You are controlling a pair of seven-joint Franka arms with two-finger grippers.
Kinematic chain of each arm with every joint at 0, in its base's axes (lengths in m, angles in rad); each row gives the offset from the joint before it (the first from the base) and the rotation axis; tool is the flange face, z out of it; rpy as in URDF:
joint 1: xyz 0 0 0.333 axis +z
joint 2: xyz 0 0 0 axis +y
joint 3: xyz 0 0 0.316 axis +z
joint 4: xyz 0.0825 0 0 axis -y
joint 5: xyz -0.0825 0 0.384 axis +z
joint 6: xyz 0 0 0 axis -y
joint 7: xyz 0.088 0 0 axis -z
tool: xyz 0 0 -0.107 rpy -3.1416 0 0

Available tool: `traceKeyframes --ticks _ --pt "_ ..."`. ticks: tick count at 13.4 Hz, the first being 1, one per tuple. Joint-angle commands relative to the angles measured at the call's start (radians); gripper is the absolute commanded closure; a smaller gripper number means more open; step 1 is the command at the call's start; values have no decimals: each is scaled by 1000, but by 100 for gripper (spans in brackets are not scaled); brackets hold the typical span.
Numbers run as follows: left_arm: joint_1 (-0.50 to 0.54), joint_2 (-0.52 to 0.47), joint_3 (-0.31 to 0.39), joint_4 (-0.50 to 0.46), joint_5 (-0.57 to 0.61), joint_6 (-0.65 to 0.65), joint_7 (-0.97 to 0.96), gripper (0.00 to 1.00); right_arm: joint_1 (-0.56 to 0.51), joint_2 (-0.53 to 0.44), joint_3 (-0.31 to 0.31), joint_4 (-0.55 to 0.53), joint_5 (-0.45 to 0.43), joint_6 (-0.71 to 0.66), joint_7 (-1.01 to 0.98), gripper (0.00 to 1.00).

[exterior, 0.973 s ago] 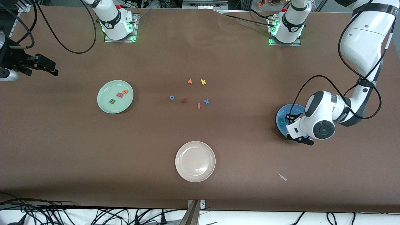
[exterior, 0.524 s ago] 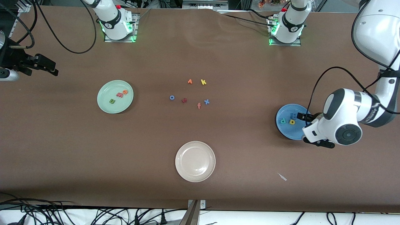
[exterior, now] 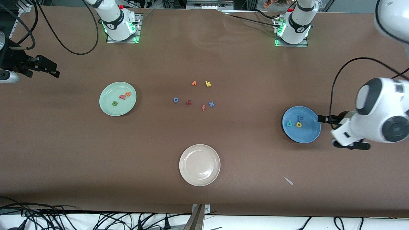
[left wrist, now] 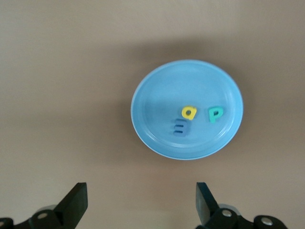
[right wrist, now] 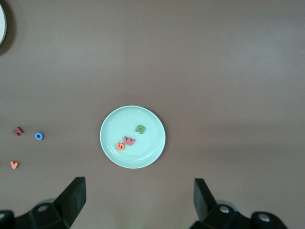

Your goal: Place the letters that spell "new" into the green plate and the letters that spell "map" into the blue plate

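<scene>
Your green plate [exterior: 118, 98] holds the n [exterior: 114, 103], e [exterior: 127, 94] and w [exterior: 122, 97]; your blue plate [exterior: 301, 124] holds the m [exterior: 300, 118], a [exterior: 298, 125] and p [exterior: 289, 123]. Left pincer [exterior: 323, 119] hangs open and empty beside the blue plate; right pincer [exterior: 48, 67] waits open over the tabletop's [exterior: 204, 137] right-arm end

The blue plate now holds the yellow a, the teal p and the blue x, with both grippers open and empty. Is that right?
Not quite. The third letter in the blue plate is the periwinkle m, not the x; the left wrist view shows it beside the yellow a and teal p. The blue x lies on the table. The left gripper and right gripper are open and empty.
</scene>
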Motion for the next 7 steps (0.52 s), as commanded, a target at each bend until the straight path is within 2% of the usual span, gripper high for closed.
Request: traceKeyframes --ticks 1,2,4,7 --pt "-97 -215 222 -157 -208 107 -11 0 -12 10 6 29 6 -23 -16 0" --pt "-141 -284 288 -203 -268 142 -11 0 -12 11 6 29 6 -23 -16 0" --pt "-172 -411 309 -265 -292 185 0 0 -12 10 6 29 6 -23 -16 0" --pt "-223 -482 336 -271 -289 144 0 0 -12 10 6 29 6 -24 -16 0"
